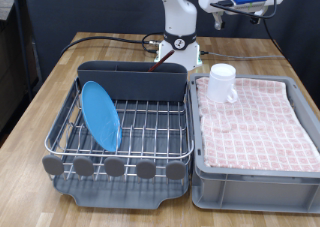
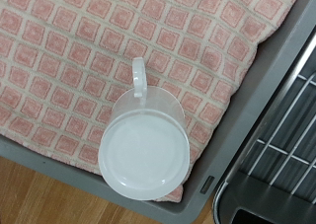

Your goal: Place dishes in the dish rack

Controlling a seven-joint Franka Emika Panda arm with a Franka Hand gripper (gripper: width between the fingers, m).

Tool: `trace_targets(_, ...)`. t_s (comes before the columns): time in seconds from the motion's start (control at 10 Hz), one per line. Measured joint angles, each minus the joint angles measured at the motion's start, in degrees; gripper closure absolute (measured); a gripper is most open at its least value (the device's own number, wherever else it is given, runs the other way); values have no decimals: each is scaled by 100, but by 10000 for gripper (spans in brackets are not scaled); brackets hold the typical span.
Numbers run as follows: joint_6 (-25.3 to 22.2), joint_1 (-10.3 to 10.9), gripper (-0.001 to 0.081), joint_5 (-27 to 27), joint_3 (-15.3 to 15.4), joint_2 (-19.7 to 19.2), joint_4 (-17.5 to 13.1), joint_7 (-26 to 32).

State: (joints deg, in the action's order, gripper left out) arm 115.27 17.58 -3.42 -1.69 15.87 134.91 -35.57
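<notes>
Overhead, hand [image 1: 217, 22] mostly cropped, grip unreadable, mug [image 1: 222, 82] on cloth, utensil handle seen.

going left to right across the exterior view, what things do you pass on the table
light-blue plate standing in the dish rack → dark grey cutlery bin → white mug upside down on the checked cloth in the grey crate

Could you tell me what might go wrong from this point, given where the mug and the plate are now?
The white mug sits upside down on the soft checked cloth close to the grey crate edge, so an off-centre approach could tip it. The light-blue plate only leans between the wires of the dish rack; a knock might topple it. The gripper hangs high above.
</notes>
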Motion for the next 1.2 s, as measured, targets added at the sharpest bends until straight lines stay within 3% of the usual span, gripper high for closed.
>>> trace_targets(0.7,-265,7,4,93,223,-1083,-543,-49)
trace_targets(1.2,2,8,4,-19,430,-1506,-454,-238)
